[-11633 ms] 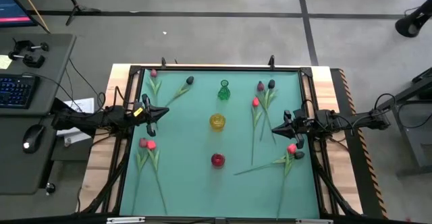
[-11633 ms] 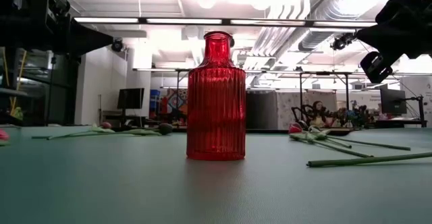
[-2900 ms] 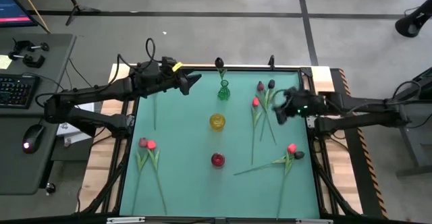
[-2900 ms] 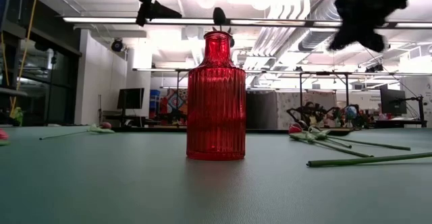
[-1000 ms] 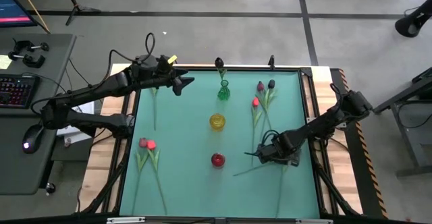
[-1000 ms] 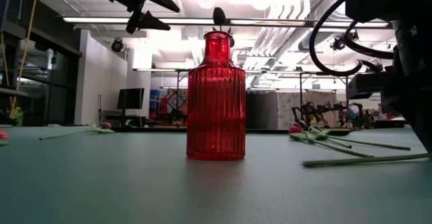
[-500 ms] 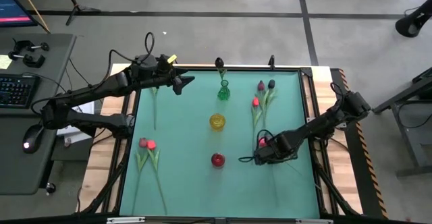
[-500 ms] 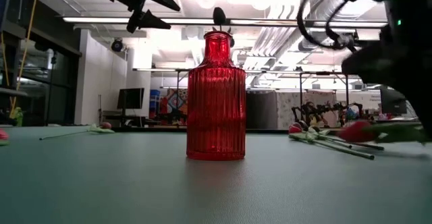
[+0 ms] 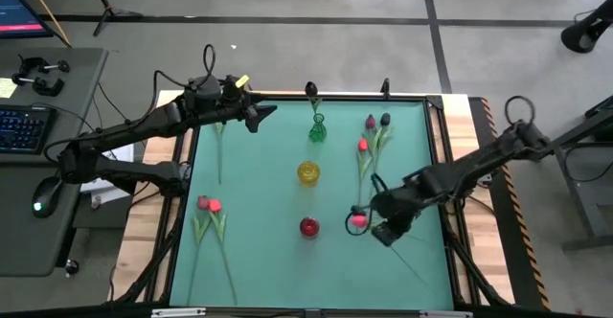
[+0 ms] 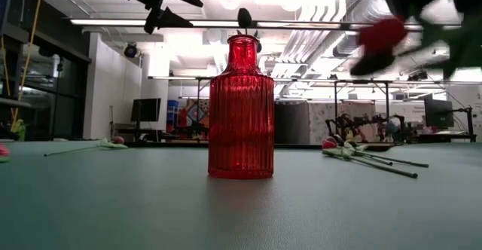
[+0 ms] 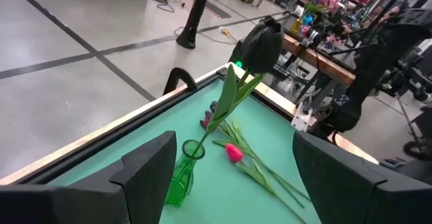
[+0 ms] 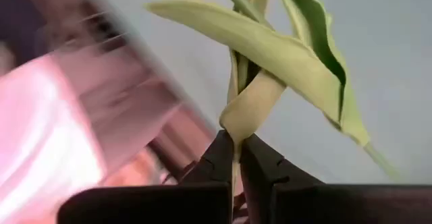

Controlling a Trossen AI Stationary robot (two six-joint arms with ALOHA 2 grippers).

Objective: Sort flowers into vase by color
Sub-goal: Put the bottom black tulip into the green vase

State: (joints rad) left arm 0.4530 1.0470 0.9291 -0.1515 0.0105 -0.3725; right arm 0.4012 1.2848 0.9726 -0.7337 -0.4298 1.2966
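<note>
A red tulip (image 9: 358,219) is being gripped by the right gripper (image 9: 375,224), whose fingers (image 12: 223,158) are being pressed shut on its thin green stem just under a fold of leaves (image 12: 283,62). The bloom is being pointed toward the red vase (image 9: 308,227), with the long axis running roughly across the table (image 9: 259,251) and the stem trailing off toward the near right corner. In the low view the bloom (image 10: 380,38) is being carried high and is smeared; in the right wrist view it is cut off by the picture's edge.

The left gripper (image 9: 263,115) is being held open above the far left corner, nothing between its fingers (image 11: 145,166). Beyond it a near-black tulip (image 11: 260,42) is being kept upright, head up, in the ribbed green glass vase (image 11: 179,182) near the far edge. A yellow vase (image 9: 307,172) is being kept between the green and the red one, all three along the table's middle line.

Other tulips are being left flat: a group (image 9: 374,141) toward the far right, heads to the far edge, and a pair (image 9: 209,205) by the left edge, stems toward the near edge. One long stem (image 9: 219,150) near the far left corner is hard to follow, its head hidden under the left arm.
</note>
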